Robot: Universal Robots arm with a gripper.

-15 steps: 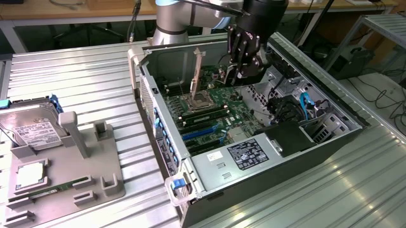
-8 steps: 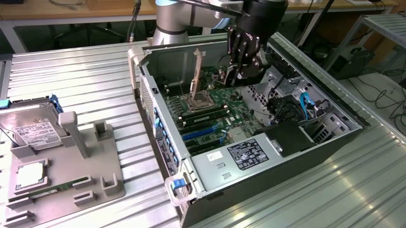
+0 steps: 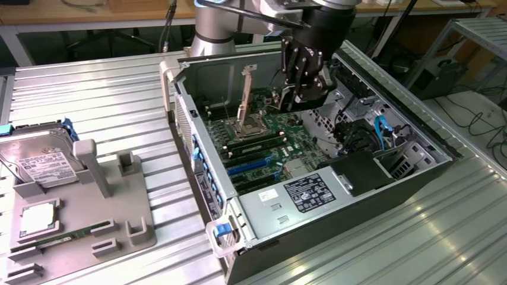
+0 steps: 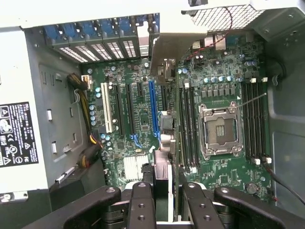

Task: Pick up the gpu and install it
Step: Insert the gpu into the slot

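GPU (image 4: 164, 143) sat edge-on between the gripper (image 4: 164, 202) fingers, held over the open PC case (image 3: 208, 196).

Gripper was pinched partway closed on the card, one finger (image 4: 141, 205) on each face (the wrist view showed the card as a thin dark slab running away from the fingers, silver bracket at the far end). Card hung vertical above the motherboard (image 4: 138, 143), roughly in line with the blue expansion slot (image 4: 152, 107) and beside the memory slots (image 4: 188, 124); whether it touched the slot, couldn't tell. In the exterior view the gripper (image 3: 305, 98) was high over the open case, to the right of the empty CPU socket (image 3: 249, 127) area. Off to the exterior view's left, a grey parts tray (image 3: 119, 202) carried a hard drive (image 3: 44, 166) and a memory stick (image 3: 67, 237), well apart from the case.
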